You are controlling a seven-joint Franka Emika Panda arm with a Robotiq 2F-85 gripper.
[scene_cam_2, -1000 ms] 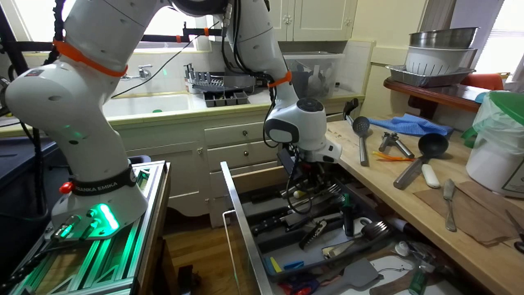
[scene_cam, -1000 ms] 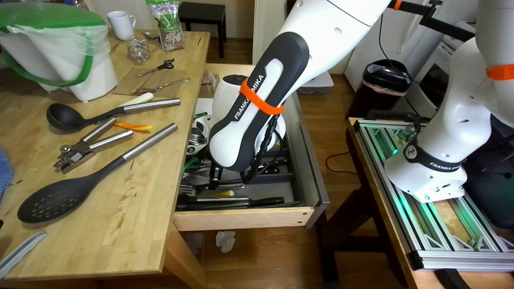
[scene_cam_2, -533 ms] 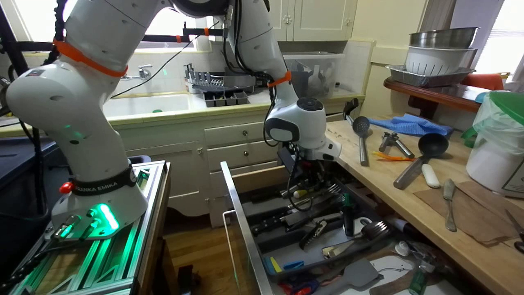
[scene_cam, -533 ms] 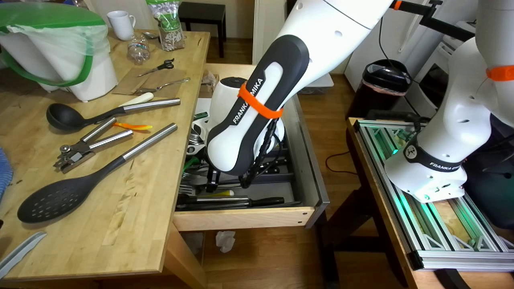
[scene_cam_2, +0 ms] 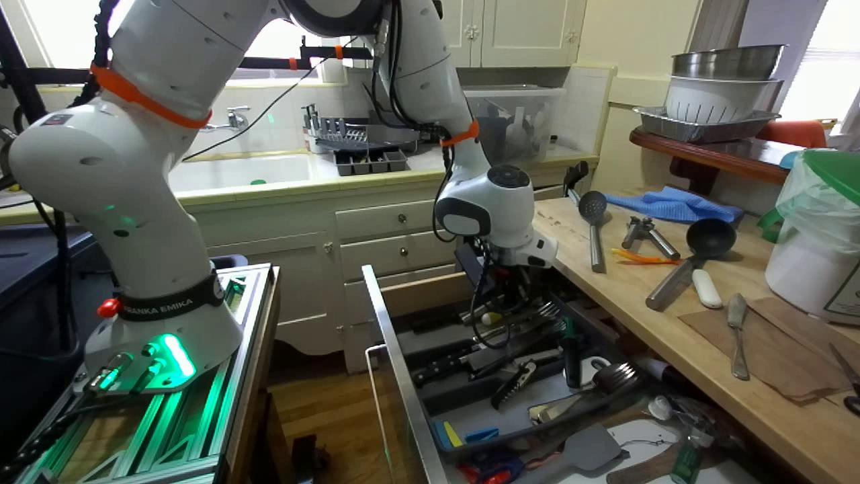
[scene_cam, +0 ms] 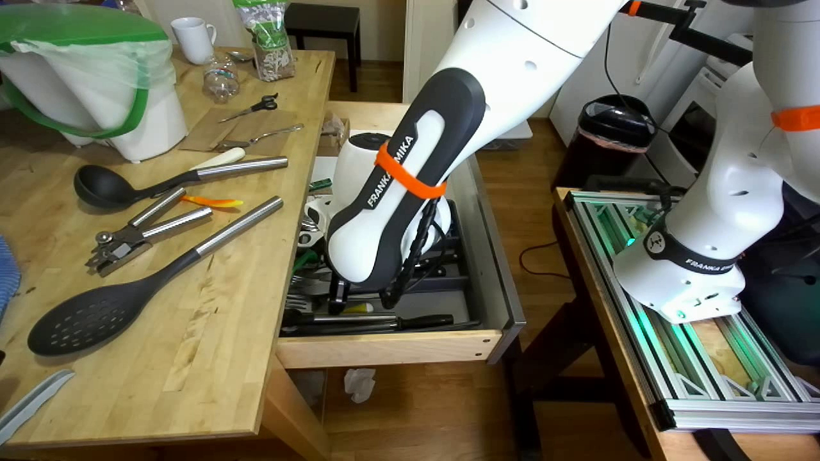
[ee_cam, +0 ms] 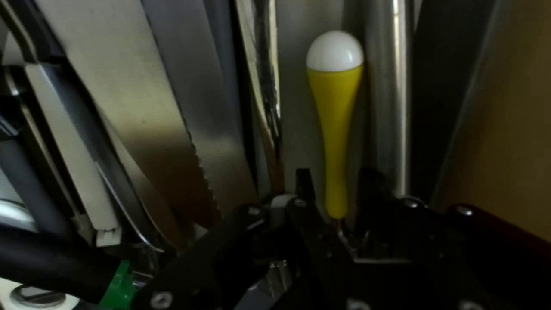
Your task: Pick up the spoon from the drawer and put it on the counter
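The spoon's yellow handle with its white end [ee_cam: 335, 112] lies in the drawer's grey tray; its bowl is hidden under my gripper in the wrist view. A bit of yellow handle also shows in both exterior views [scene_cam: 359, 308] [scene_cam_2: 491, 318]. My gripper [ee_cam: 335, 183] is open, with one dark finger on each side of the handle's narrow end and a visible gap at both sides. The drawer [scene_cam: 384, 349] is pulled out beside the counter [scene_cam: 211, 346]. The counter also shows in an exterior view [scene_cam_2: 625, 284].
In the wrist view, a steel handle [ee_cam: 389, 99] lies close right of the spoon, and a shiny utensil [ee_cam: 269, 86] and knife blades [ee_cam: 206, 99] lie left. A slotted spoon [scene_cam: 90, 319], a ladle [scene_cam: 106, 187] and a hinged metal tool [scene_cam: 141, 234] lie on the counter.
The arm's hand has shifted slightly and sunk a little lower over the drawer, near the spoon's handle. The utensils have not visibly moved.
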